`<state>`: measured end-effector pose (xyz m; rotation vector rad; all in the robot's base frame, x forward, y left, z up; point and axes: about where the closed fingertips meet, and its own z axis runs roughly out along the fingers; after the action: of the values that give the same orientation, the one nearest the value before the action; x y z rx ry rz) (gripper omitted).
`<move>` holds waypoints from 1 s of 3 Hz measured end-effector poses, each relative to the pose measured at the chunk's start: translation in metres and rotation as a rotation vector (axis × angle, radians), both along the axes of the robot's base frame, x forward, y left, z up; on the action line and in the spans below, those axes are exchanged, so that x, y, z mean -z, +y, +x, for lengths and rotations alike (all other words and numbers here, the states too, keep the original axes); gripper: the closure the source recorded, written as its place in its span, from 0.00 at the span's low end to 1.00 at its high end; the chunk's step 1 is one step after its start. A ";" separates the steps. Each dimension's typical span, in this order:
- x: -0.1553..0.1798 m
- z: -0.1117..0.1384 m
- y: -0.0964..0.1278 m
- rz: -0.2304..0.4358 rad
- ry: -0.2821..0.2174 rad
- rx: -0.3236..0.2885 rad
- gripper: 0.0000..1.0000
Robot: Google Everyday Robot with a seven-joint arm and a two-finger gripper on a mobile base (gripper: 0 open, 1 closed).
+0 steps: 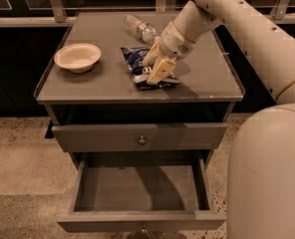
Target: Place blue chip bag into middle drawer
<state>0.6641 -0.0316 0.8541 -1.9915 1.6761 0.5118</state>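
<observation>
from the one camera view, this looks like the pick-up step. the cream-coloured two-finger gripper is down on the grey desk, right over the small crinkly dark-blue foil chip bag. the fingers stand parted, one on each side of the bag's middle. they seem to touch the foil but are not closed on it, so nothing is held yet.

the bag lies flat under and between the fingers. a clear plastic bottle lies just behind them, and a pale round bowl sits well off to their left.

the wide grey middle drawer is pulled open well below and in front of the fingers, under the shut upper grey drawer.

next, i'd judge, the fingers must close on the bag, lift it and carry it forward past the desk edge.
</observation>
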 end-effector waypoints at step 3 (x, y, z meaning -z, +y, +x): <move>-0.005 -0.021 0.000 0.080 -0.001 -0.026 1.00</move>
<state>0.6428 -0.0319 0.8591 -1.9579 1.6058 0.5786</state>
